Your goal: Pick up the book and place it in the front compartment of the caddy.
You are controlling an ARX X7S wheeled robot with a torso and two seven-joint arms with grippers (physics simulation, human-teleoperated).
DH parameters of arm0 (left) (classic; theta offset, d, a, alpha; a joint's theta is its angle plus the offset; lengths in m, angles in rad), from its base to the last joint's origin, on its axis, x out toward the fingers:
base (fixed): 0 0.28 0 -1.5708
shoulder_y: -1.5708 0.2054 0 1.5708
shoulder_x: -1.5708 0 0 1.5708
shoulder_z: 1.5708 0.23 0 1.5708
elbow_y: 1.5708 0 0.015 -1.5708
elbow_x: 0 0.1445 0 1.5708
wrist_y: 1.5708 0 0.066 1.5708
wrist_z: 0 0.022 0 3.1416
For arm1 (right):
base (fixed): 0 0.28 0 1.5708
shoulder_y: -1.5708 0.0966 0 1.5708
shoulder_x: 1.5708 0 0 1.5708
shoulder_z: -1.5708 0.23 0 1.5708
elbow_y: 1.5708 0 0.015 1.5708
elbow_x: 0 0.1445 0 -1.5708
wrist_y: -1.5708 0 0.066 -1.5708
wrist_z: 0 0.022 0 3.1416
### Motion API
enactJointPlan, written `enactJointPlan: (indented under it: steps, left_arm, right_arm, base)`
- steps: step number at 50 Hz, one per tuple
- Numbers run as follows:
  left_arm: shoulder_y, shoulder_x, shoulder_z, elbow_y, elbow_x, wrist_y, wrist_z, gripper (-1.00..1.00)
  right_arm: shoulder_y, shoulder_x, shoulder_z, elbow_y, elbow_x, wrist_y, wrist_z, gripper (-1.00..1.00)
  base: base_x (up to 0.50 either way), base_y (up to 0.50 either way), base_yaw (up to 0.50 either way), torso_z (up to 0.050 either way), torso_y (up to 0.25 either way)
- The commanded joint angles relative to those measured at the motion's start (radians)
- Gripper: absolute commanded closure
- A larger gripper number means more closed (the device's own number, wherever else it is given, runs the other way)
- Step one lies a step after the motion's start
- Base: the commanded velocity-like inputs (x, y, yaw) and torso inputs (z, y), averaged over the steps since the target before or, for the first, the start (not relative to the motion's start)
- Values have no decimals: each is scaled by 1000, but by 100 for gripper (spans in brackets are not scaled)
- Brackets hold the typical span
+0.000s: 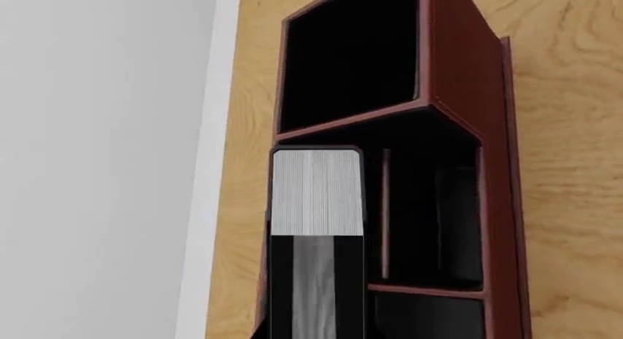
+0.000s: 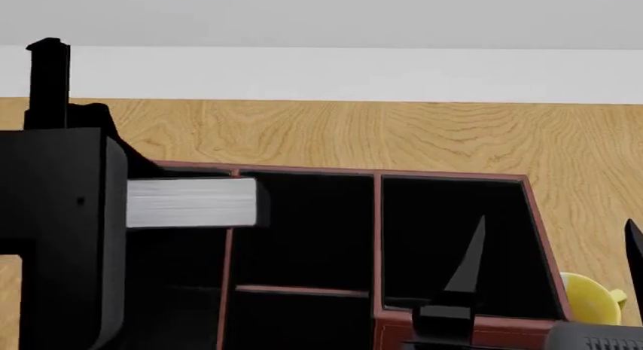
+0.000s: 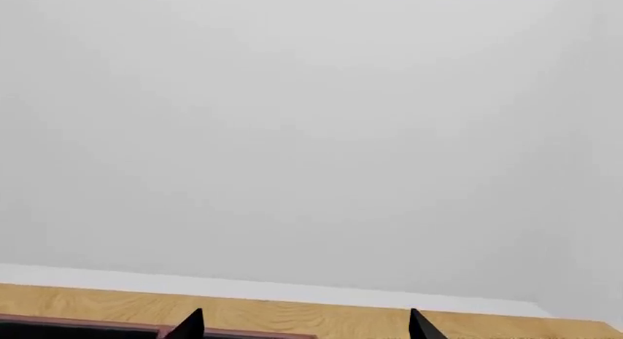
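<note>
The counter (image 2: 422, 139) is light wood grain, running back to a white edge below a plain pale wall (image 3: 311, 120). On it stands the caddy (image 2: 377, 214), a reddish-brown box with black insides, its columns set apart by thin reddish walls and the middle column crossed by a thin bar. The left gripper (image 1: 316, 240) holds the book (image 2: 191, 202) by its black covers, jaws clamped on either side, with the white page edges turned up, away from the caddy's open top. In the head view the book hangs over the caddy's left column; in the left wrist view its end lies above the compartments just beside the taller block. The right gripper (image 3: 303, 326) hovers over the caddy's right column, its two dark fingertips (image 3: 190, 326) well apart and holding nothing. A yellow mug (image 2: 592, 297) peeks out just beside the caddy's right wall.
</note>
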Motion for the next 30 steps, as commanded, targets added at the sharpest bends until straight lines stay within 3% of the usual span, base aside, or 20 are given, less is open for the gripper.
enactJointPlan:
  steps: [1,30]
  left_arm:
    - [-3,38,8,-88,91,64,-8,100]
    - [31,119,55,-217,149,160,30,100]
  right_arm:
    - [-23,21,11,-5,-1,-20,11,-100]
    - [-86,64,32,8,-11,-72,27,-100]
  base:
    - [0,0,0,0,0]
    - [0,0,0,0,1]
